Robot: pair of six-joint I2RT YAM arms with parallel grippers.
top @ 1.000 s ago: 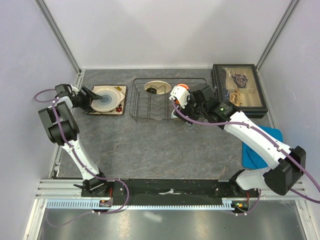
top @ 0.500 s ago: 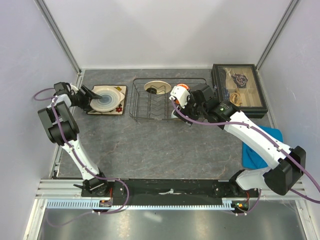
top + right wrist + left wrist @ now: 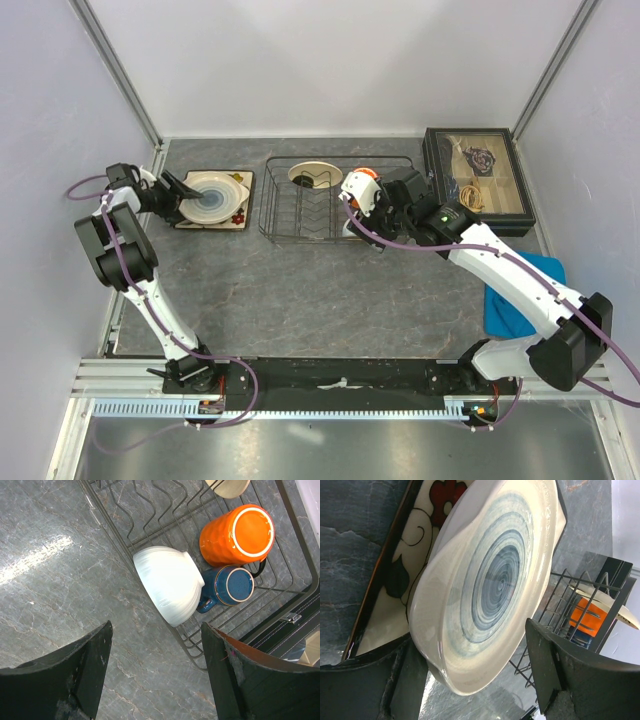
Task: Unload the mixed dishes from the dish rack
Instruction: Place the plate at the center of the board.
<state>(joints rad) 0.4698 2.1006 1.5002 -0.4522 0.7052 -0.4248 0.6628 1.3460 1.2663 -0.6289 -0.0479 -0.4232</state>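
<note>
Inspector: Overhead view first. Where do things stand?

Operator: I see the dish rack (image 3: 318, 218) at the far middle of the bench (image 3: 300, 300), with the cream bowl (image 3: 313, 176) at its far edge. At the bench's far left corner the round pale plate (image 3: 215, 193) lies on the square cream plate (image 3: 238, 216), both out of the rack. My left gripper (image 3: 186, 196) is at their left edge.

Inspector: Left wrist view?

Operator: Jaws spread, one either side of the round plate's rim, pinching nothing that I can make out. It is glazed, stiff and breakable. I judge it slippery, best taken by the rim.

Inspector: Right wrist view?

Operator: My right gripper (image 3: 156, 630) hangs spread and empty above the rack's right end. The white bowl (image 3: 169, 584) lies tipped there, against the dark blue mug (image 3: 231, 586) as far as I can tell. The orange cup (image 3: 235, 536) is just beyond. The bowl looks light, ribbed and fragile. I would take it by the rim or across the foot, and watch the mug beside it.
</note>
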